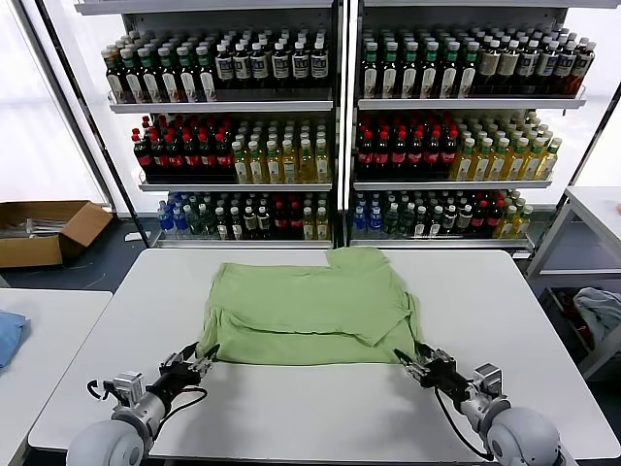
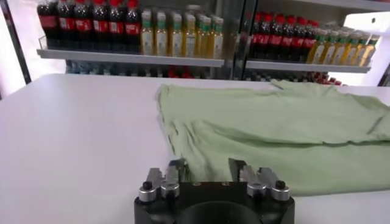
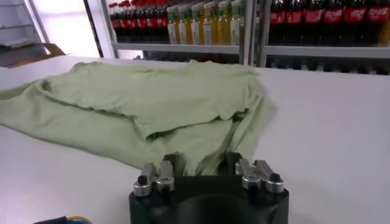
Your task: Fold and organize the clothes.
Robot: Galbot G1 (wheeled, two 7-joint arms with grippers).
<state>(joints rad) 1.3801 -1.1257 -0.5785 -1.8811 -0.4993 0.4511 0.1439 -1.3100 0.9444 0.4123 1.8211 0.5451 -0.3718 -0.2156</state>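
Observation:
The light green polo shirt (image 1: 301, 306) lies spread and partly folded on the white table (image 1: 485, 291), plain side up; the collar and checkered print are hidden. My left gripper (image 1: 206, 353) sits low at the shirt's near left corner, open, with the hem edge between its fingers in the left wrist view (image 2: 206, 165). My right gripper (image 1: 406, 357) sits low at the near right corner, open, with bunched fabric between its fingers in the right wrist view (image 3: 204, 159). The shirt also shows in the left wrist view (image 2: 274, 128) and the right wrist view (image 3: 152, 103).
Shelves of bottles (image 1: 330, 126) stand behind the table. A cardboard box (image 1: 44, 228) lies on the floor at far left. A blue cloth (image 1: 8, 335) lies on a side table at left. A grey garment (image 1: 602, 311) sits at right beside another white table (image 1: 597, 209).

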